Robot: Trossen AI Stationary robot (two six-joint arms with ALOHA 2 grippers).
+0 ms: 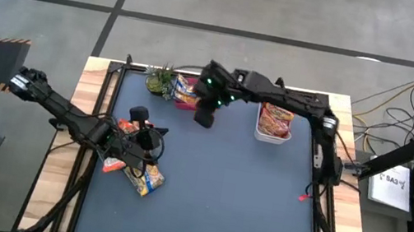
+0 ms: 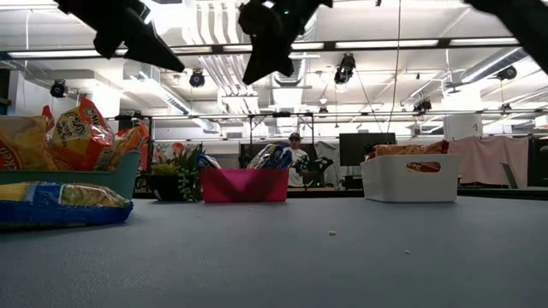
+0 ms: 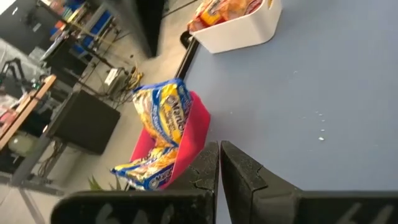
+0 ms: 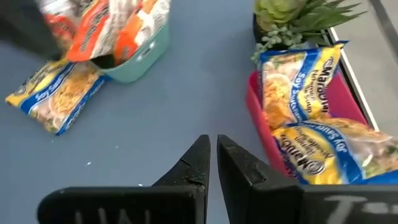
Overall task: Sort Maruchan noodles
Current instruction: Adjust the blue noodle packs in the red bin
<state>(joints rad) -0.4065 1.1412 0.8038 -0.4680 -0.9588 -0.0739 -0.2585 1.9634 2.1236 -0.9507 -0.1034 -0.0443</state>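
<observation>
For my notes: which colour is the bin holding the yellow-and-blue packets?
Pink bin, clearest in the right wrist view.

The blue tabletop (image 1: 229,186) carried a white bin (image 1: 273,132), pink bin (image 4: 264,134), teal bin (image 4: 140,59), plant (image 1: 158,81), and one loose yellow-and-blue packet (image 1: 148,180).

Noodle packets (image 4: 314,118): crinkled plastic film, glossy, printed. Pink bin (image 4: 261,118): smooth plastic, matt sheen. White bin (image 3: 239,34): smooth moulded plastic, slightly glossy. Teal bin (image 4: 140,59): smooth plastic. Tabletop (image 1: 221,185): covered in a blue-grey matt mat, finely textured; bare wood is seen at its side edges. End effector fingers (image 4: 196,165): dark, matt, slightly rough plastic.
</observation>
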